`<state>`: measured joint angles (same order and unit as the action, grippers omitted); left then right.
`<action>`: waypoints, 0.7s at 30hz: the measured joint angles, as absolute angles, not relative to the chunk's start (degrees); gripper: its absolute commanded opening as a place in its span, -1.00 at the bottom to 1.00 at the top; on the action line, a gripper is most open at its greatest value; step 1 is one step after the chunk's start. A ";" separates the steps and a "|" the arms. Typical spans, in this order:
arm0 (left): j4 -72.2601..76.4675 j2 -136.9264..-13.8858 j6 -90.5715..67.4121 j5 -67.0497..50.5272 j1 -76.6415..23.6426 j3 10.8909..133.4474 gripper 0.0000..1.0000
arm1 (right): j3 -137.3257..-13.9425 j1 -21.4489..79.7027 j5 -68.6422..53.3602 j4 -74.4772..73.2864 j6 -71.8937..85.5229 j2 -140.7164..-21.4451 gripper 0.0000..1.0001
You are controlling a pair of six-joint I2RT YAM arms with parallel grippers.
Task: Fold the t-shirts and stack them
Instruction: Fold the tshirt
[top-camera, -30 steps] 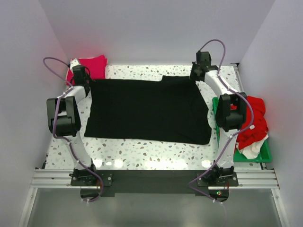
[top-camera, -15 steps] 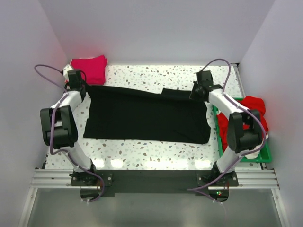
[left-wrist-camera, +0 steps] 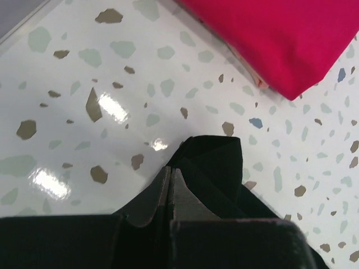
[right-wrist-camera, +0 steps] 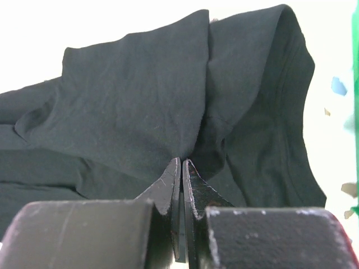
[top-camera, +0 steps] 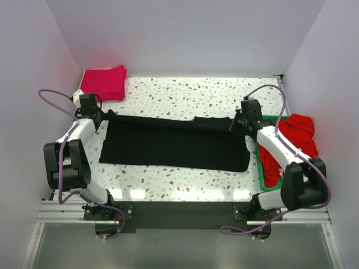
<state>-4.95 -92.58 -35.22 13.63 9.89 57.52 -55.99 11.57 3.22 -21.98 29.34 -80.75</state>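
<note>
A large black t-shirt point(top-camera: 174, 143) lies across the middle of the speckled table, its far edge lifted and drawn over the rest. My left gripper point(top-camera: 104, 117) is shut on its far left corner; in the left wrist view the gripper point(left-wrist-camera: 170, 168) pinches a bunched black t-shirt corner point(left-wrist-camera: 216, 162). At the far right corner my right gripper point(top-camera: 238, 122) is shut too, and its wrist view shows the gripper point(right-wrist-camera: 180, 161) clamped on a fold of the black t-shirt point(right-wrist-camera: 134, 101). A folded magenta t-shirt point(top-camera: 104, 82) lies at the back left, also seen by the left wrist point(left-wrist-camera: 280, 39).
A green tray point(top-camera: 260, 163) stands at the right edge of the table and holds a crumpled red t-shirt point(top-camera: 300, 131); my right arm reaches across it. Bare speckled table point(top-camera: 185, 95) shows behind the black shirt. White walls close in on three sides.
Both grippers have come toward the near edge, pulling the black shirt's far edge with them. The shirt now covers a narrower strip, and more bare table shows behind it.
</note>
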 measured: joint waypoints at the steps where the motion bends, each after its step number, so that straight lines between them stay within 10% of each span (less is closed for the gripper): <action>1: -5.17 -91.57 -35.40 13.76 9.91 56.55 -1.00 | -54.81 11.57 2.85 -21.76 29.47 -80.05 -1.00; 11: -7.35 -84.36 -38.44 14.72 10.02 47.72 -0.99 | -46.11 11.62 -0.14 -21.06 30.87 -74.96 -1.00; 15: -9.45 -81.87 -40.12 15.57 10.02 44.56 -0.56 | -43.35 11.62 -1.72 -20.08 31.46 -73.80 -0.99; 21: -11.79 -77.69 -43.09 15.92 10.13 40.66 0.09 | -41.43 11.62 -3.81 -19.31 32.01 -73.73 -0.39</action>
